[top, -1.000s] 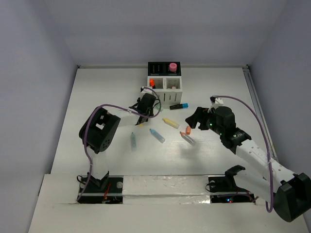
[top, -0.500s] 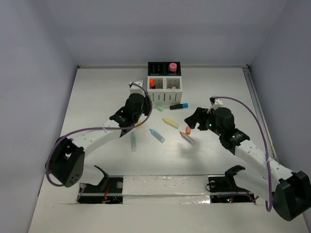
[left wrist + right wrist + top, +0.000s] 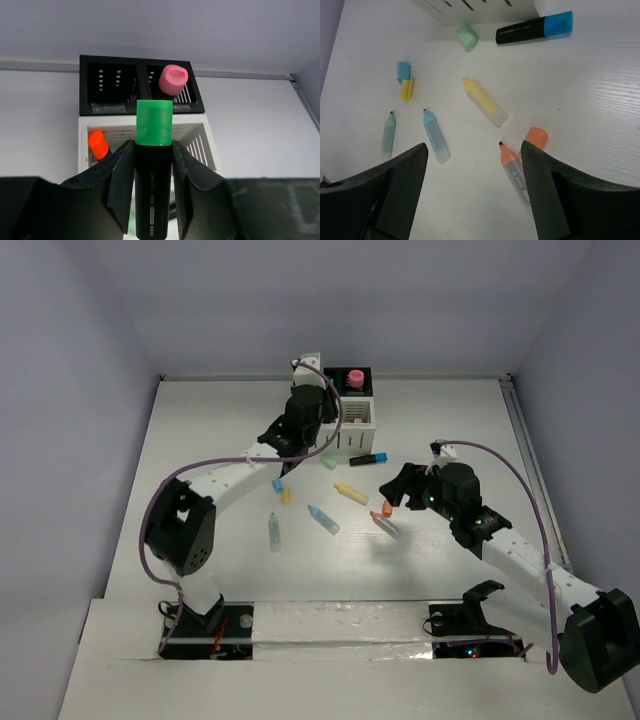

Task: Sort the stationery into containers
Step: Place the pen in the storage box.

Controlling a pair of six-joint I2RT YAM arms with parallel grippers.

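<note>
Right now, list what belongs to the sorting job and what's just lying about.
Job: green marker in left gripper, organizer, blue-capped black marker, yellow highlighter, blue highlighter, pale green highlighter, orange highlighter, loose caps.
Not job: purple cable, white strip at near edge.

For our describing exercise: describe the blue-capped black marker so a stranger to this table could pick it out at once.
Find the desk organizer at the far end of the white table. Just in front of its right-hand corner lies the marker, flat on the table. It is the only black-barrelled pen lying loose, with a bright blue cap; its neighbours are pale pastels.
</note>
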